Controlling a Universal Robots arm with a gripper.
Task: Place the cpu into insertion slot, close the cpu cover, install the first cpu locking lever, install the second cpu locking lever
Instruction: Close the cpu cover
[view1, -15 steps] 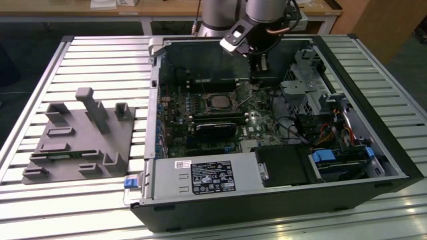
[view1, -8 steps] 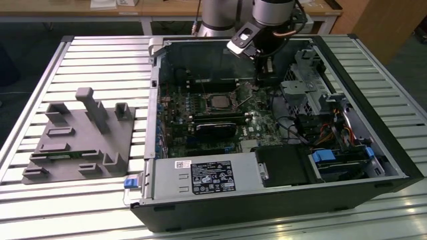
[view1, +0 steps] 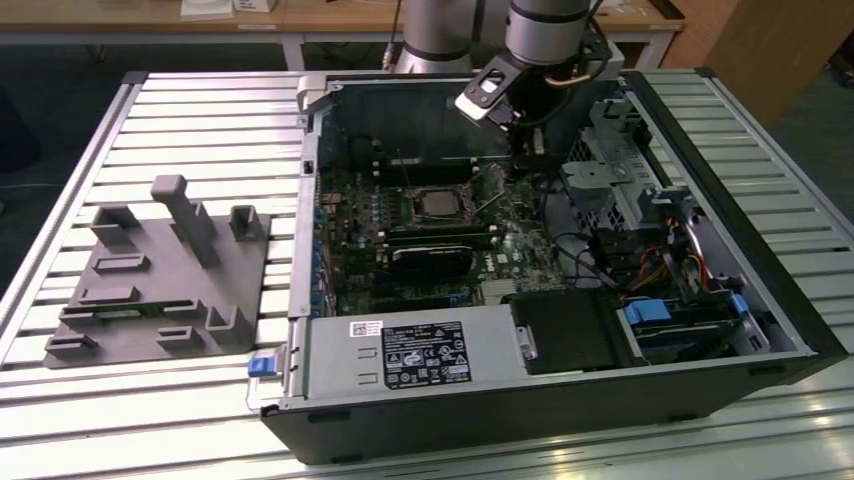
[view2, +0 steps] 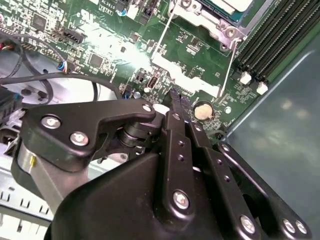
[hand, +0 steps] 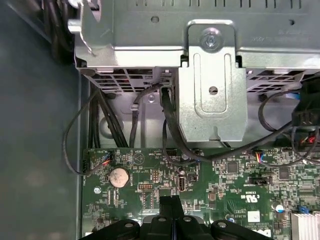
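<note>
Closed, empty gripper (view2: 175, 98) low over the mobo, a bit off the socket corner.

Fingers (view2: 179, 122) pressed flat together in both wrist views, nothing between; tips down close to green mobo (hand: 240, 180), near round coin cell (view2: 202, 110). Further out, cpu (view1: 434, 203) seated in insertion slot (view1: 406, 212), grey face up, silvery cpu cover (view2: 197, 17) framing it. Two thin wire levers (view2: 227, 65) slanting out beside socket; latched or not, can't tell. Black RAM slots (view2: 280, 35) just beside. In first wrist view, metal drive cage (hand: 212, 85) w/ black cables (hand: 170, 125) past board edge. Open PC case (view1: 534, 420) on slatted table (view1: 200, 110); grey fixture (view1: 160, 270) on exterior view's left, well apart.
</note>
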